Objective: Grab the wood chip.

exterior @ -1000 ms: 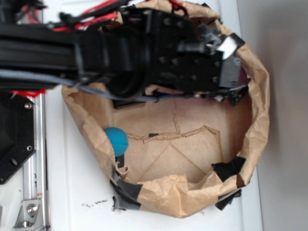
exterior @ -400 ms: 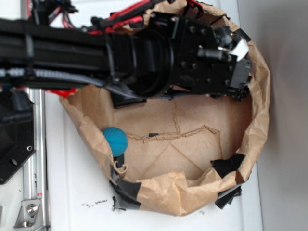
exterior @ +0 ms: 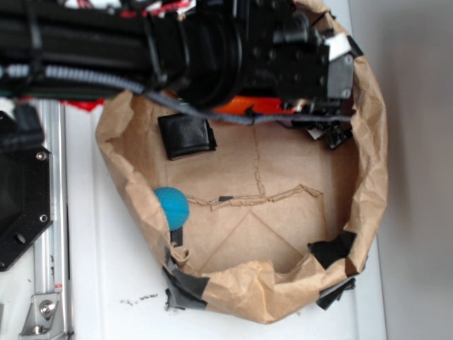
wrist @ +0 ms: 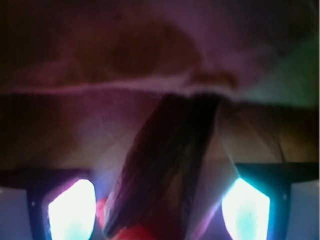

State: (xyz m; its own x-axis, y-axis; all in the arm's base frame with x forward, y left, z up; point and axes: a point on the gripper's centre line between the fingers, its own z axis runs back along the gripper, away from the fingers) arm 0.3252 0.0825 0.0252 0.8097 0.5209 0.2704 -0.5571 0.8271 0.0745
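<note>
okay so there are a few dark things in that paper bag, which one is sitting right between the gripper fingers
The streaky blackish-brown wood chip, a slanted sliver between the lit fingers in the wrist view. The black square pad and black tape strips lie apart from the gripper.

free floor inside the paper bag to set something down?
Bare patch: bag floor between the blue ball, black square pad and the taped front rim. Crowded: far side, where the gripper hangs over the orange carrot and wood chip.

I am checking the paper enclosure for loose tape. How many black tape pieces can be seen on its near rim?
3: one at the lower left corner, one inside the lower right corner, one outside below it. The arm may hide others.
</note>
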